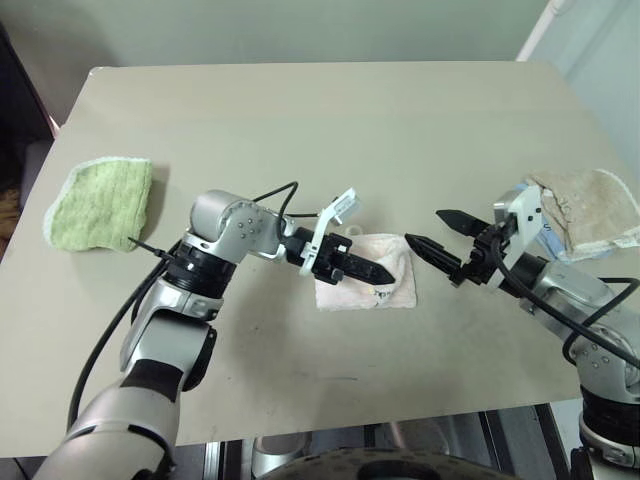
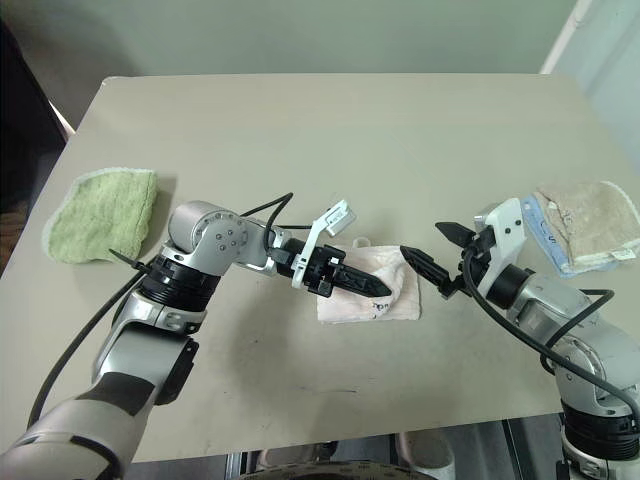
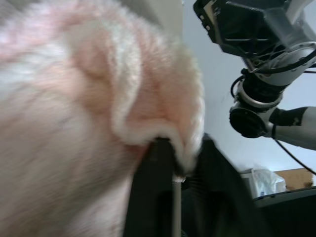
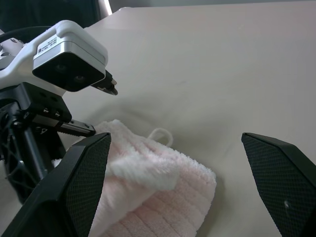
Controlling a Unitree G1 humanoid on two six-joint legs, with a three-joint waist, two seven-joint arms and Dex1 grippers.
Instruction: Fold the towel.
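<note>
lying near the middle of the table [image 1: 300, 130], a little toward its front edge, the towel [image 1: 385, 285] is a small pale pink bundle, already doubled over on itself, with white edging along its borders and a small white loop [image 4: 160, 134] poking out on the far side. the left gripper [image 1: 375, 271] reaches in from the robot's left, pointing to the right and slightly down, and its black fingers lie over the top of the towel. in the left wrist view a fold of the pink terry and its white edge drapes right against the fingers [image 3: 158, 187], so they touch the cloth, but whether they are pinching it or have let go cannot be told from the pictures. the right gripper [image 1: 437, 232] hovers just beside the towel's right edge, above the table, with its two fingers spread wide apart and nothing between them; in the right wrist view the towel's near corner sits between and beyond those fingers, not touching either one. a green terry cloth [image 1: 100, 203] lies folded near the table's left edge, well apart from the towel. a beige cloth [image 1: 590, 208] with blue trim rests near the right edge, behind the right arm.
</note>
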